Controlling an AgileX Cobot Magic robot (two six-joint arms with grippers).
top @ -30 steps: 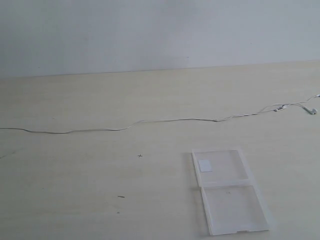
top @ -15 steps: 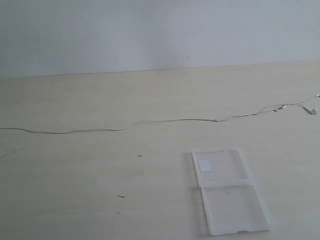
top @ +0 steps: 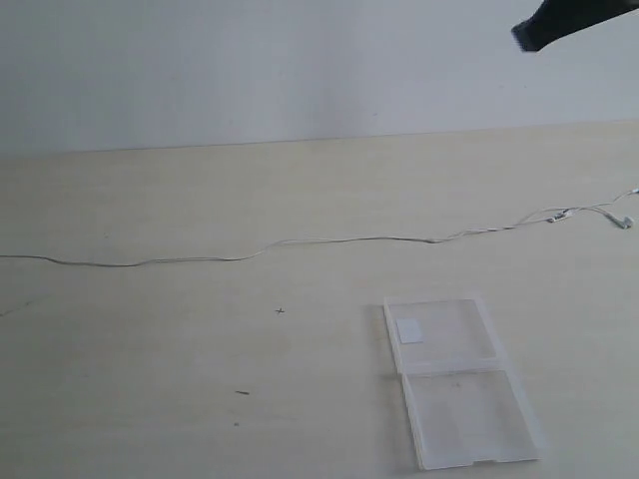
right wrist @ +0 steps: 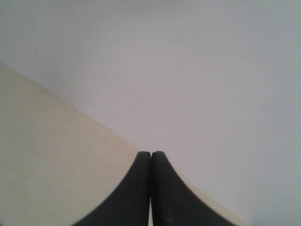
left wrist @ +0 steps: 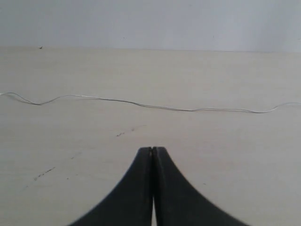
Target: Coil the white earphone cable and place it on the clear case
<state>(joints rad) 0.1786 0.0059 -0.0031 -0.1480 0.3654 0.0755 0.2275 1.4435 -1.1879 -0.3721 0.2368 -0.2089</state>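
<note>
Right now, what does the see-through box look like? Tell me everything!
The clear case looks like thin see-through plastic. It lies opened flat on the table, two rectangular halves joined at a hinge. A small white sticker sits inside the far half. Only the table touches it.

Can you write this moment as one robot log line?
white earphone cable: uncoiled, stretched across table | clear case: open flat, no cable | left fingers: shut, empty | right fingers: shut, empty
</note>
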